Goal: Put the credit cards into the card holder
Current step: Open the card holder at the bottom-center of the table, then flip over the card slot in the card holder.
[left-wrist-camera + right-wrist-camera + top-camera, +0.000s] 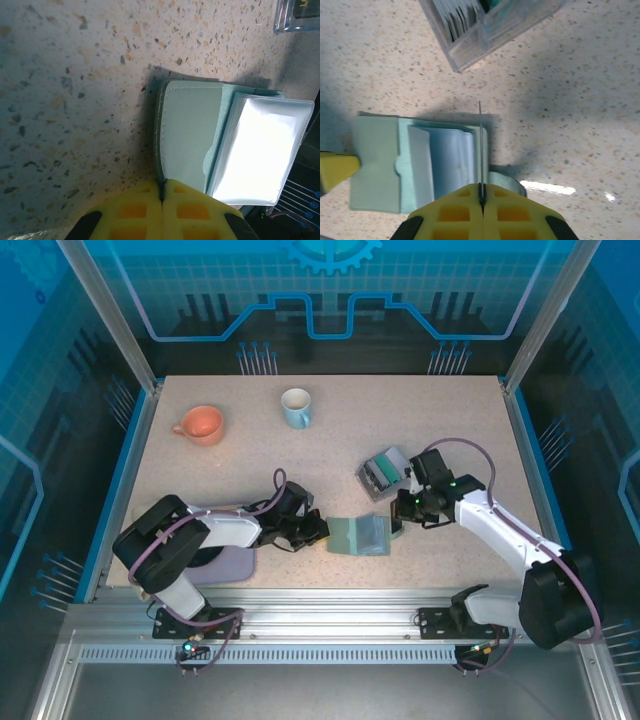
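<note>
The sage-green card holder [360, 535] lies open on the table between both arms. My left gripper [318, 531] is shut on its left edge; the left wrist view shows the cover's rim pinched at the left gripper [162, 192], with the card holder [190, 130] and its clear pockets [260, 150] beyond. My right gripper [481, 192] is shut on one thin credit card [480, 145], seen edge-on and upright over the right side of the card holder [375, 170]. More credit cards [452, 17] stand in a clear box [520, 25].
The clear box [385, 472] sits just behind the right gripper [398, 528]. An orange mug [200, 424] and a blue-white mug [296, 407] stand at the back left. A grey mat [228, 562] lies under the left arm. The holder's snap tab [510, 181] sticks out rightward.
</note>
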